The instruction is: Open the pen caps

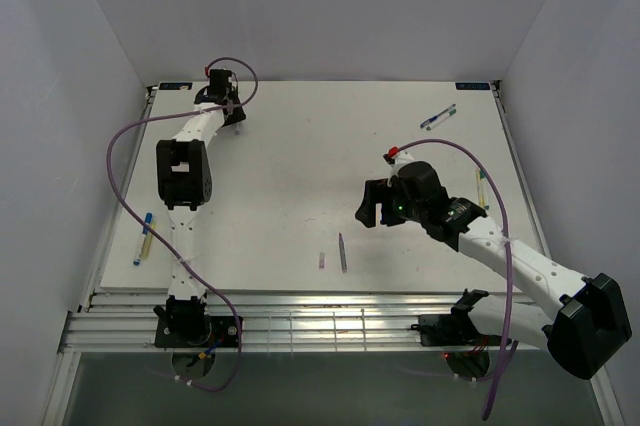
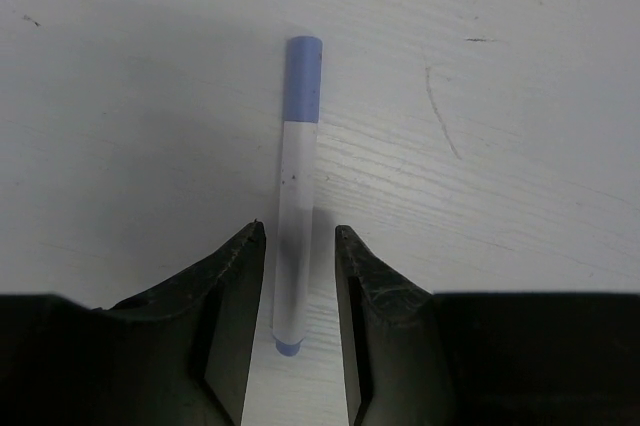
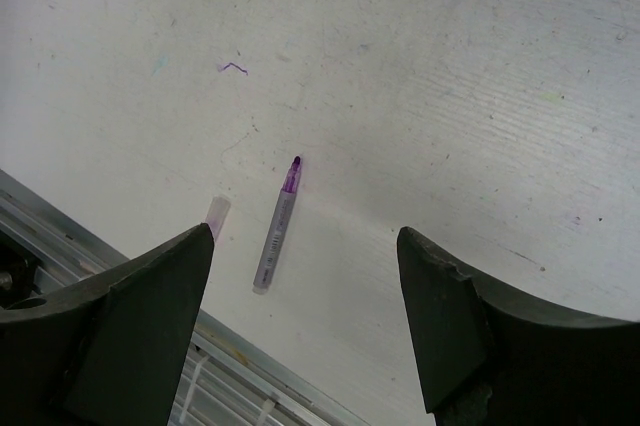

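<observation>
the left claw (image 2: pixel 299 229) is out at the far left corner of the white counter (image 1: pixel 280 176), lowered over a pen (image 2: pixel 298 196) with a white barrel that lies flat there. its blue cap (image 2: pixel 304 81) is on and points away from the claw, and a small blue end (image 2: pixel 288 346) shows between the fingers. the jaws stand released, one on each side of the barrel with a thin gap either way, so nothing is grasped. the right claw (image 3: pixel 305 236) hangs above the near middle of the counter, spread wide and empty. below it lies a purple pen (image 3: pixel 278 231) with its tip bare, and its pale cap (image 3: pixel 215 214) rests just beside it, apart from the barrel and partly hidden behind one finger. two more pens (image 1: pixel 437 118) lie near the far right corner, another (image 1: pixel 483 186) by the right edge, and others (image 1: pixel 145 236) along the left edge.
</observation>
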### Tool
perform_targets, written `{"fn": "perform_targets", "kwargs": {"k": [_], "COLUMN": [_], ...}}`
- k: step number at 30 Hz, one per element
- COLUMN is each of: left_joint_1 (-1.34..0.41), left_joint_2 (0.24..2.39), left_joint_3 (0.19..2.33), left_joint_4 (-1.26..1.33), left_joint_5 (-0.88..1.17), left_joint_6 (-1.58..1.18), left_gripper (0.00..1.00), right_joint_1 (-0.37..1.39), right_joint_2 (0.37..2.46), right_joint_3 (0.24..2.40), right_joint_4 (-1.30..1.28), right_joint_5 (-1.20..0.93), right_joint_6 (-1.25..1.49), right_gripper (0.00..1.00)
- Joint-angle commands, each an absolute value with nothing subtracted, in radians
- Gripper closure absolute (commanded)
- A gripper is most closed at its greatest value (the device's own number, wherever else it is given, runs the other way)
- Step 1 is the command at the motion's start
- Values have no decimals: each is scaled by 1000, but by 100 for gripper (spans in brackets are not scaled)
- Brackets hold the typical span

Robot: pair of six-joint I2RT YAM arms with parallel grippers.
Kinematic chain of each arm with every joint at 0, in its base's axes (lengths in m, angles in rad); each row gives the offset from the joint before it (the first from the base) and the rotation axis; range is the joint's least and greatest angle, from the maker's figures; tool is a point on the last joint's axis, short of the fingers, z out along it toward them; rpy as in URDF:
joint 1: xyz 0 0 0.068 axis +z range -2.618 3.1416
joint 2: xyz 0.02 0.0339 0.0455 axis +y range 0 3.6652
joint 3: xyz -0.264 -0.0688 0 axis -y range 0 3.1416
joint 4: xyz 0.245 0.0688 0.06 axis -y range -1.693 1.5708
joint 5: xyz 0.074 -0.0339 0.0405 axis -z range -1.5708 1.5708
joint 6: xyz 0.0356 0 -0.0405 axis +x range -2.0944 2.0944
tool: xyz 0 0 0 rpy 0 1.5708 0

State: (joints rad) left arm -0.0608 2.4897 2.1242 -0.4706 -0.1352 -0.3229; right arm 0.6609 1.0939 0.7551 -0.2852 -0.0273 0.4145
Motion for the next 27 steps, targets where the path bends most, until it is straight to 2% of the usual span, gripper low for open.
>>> {"fn": "perform_targets", "kwargs": {"k": [1,5,13,19,25,27], "left_joint_1": [-60,-60,-69,-77,-78,-77], "left_joint_2": [2490,2505,2520,2526,2504,2488], "left_joint_3": [2152,2154,2120,2092,2082,2076], "left_joint_4": [-460,-454,-460,-495,-506,-508], "left_joint_5": [-146,-143,-152,-160,-156,-153], "left_joint_6": [-318,-310,-305,-305,-301,-295], "left_gripper": [57,59,69,80,100,100], "right_joint_1": [653,652,652,652,652,653], "right_joint_2": [1071,1065,1062,1051,1113,1134], "right_joint_3": [750,750,770,801,816,833], "right_joint_4": [-255,-256,-297,-336,-334,-334], "right_joint_5": [-44,-52,-55,-44,-49,-44], "right_joint_6": [408,423,477,503,454,440], "right_gripper": [20,21,24,24,26,27]}}
